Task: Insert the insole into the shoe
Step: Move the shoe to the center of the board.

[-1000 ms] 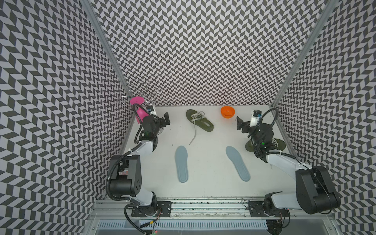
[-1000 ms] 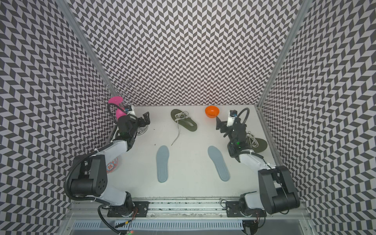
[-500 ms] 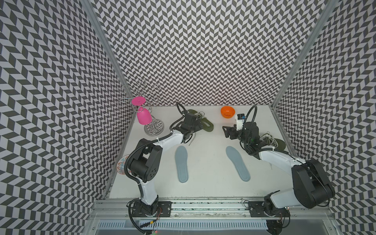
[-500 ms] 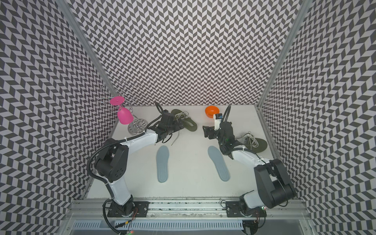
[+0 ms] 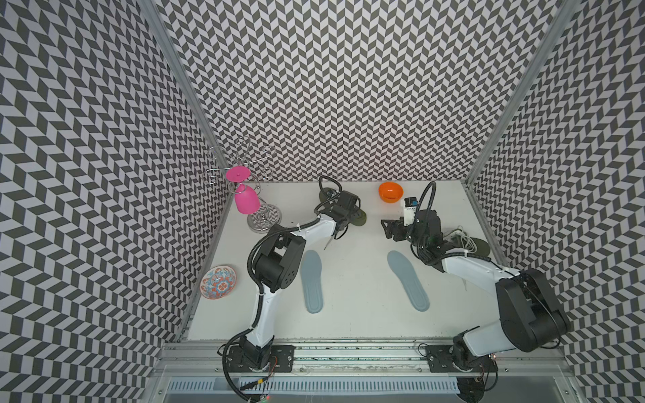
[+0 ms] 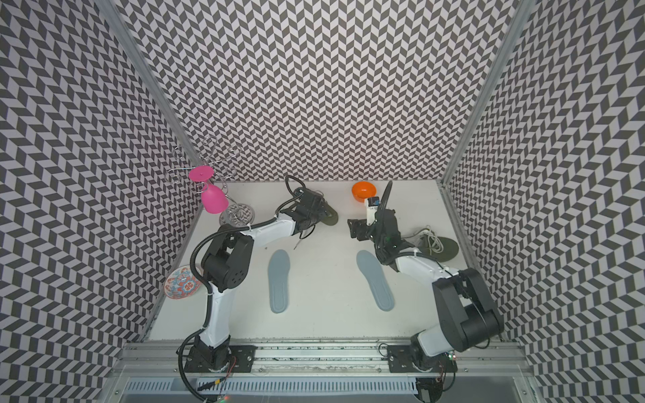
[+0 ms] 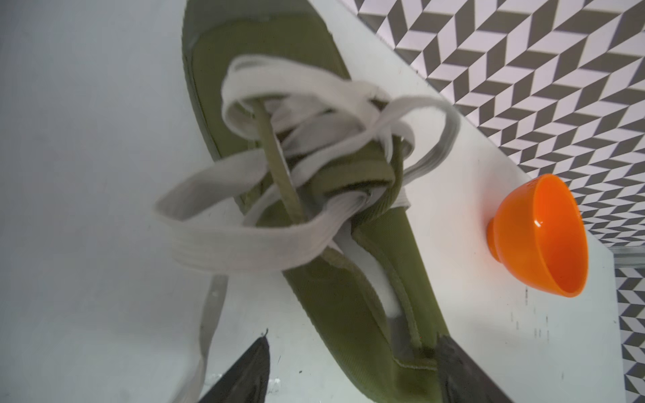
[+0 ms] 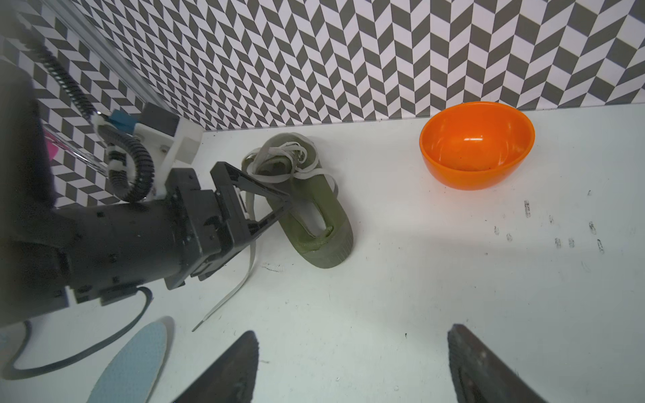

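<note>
We find the left claw (image 7: 354, 340) spread over the heel end of the olive-green canvas shoe (image 7: 314, 303) with loose white laces. One fingertip (image 7: 244, 370) stands off over the white table (image 7: 87, 174) and the other is against the shoe's flank. The jaws straddle the shoe without pinching it, so we call this claw released.

From this claw the shoe's long axis runs straight ahead, heel between the jaws and toe cap at the far end. The round orange plastic bowl (image 7: 537, 240) sits off to one side.

The right claw (image 8: 352, 335) is released too, jaws wide over bare table. The same shoe lies ahead of it and well apart, its mouth turned up.

The coming move turns on both insoles lying behind the claws. The flat grey-blue foam insole (image 5: 311, 275) rests beside the left arm's elbow, back toward its base. The twin grey-blue insole (image 5: 406, 279) lies just beside the right forearm, behind the right claw.

We judge the left claw, nearer the shoe, best placed to steady it. The empty right claw would draw back for the twin insole and feed it in along the shoe's length.

A second olive shoe (image 5: 469, 242) sits behind the right arm.
</note>
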Robot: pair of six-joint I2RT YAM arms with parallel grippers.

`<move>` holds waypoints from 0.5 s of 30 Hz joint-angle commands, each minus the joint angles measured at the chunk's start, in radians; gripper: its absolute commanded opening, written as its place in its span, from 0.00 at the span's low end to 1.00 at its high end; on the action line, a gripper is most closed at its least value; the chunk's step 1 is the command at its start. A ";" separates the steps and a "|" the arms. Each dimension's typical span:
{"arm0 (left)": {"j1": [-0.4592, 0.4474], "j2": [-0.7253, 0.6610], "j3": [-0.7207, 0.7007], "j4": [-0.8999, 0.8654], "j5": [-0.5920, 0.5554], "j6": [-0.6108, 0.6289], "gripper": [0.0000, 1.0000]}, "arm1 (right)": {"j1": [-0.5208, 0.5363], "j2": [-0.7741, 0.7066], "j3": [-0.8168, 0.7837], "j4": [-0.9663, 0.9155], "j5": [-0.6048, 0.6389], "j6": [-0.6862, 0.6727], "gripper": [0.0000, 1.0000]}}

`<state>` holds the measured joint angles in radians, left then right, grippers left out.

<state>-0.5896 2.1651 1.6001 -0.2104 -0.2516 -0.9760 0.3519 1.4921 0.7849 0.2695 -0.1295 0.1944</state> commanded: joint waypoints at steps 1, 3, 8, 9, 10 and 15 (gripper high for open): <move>0.005 0.032 0.053 -0.010 -0.049 -0.002 0.75 | 0.006 0.000 0.035 0.016 -0.014 -0.030 0.84; 0.012 0.053 0.080 -0.025 -0.056 0.020 0.74 | 0.006 -0.008 0.029 0.018 -0.045 -0.029 0.84; 0.035 0.073 0.080 -0.020 -0.059 0.029 0.73 | 0.007 -0.007 0.020 0.029 -0.107 -0.013 0.82; 0.042 0.079 0.082 -0.012 -0.058 0.039 0.73 | 0.007 -0.002 0.024 0.028 -0.125 -0.006 0.82; 0.046 0.087 0.094 -0.011 -0.057 0.051 0.73 | 0.009 0.003 0.025 0.028 -0.150 0.002 0.81; 0.062 0.129 0.146 -0.036 -0.048 0.087 0.54 | 0.044 0.023 0.030 0.028 -0.216 0.018 0.77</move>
<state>-0.5358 2.2753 1.7153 -0.2260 -0.2684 -0.9115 0.3695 1.4986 0.7864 0.2626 -0.2844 0.2024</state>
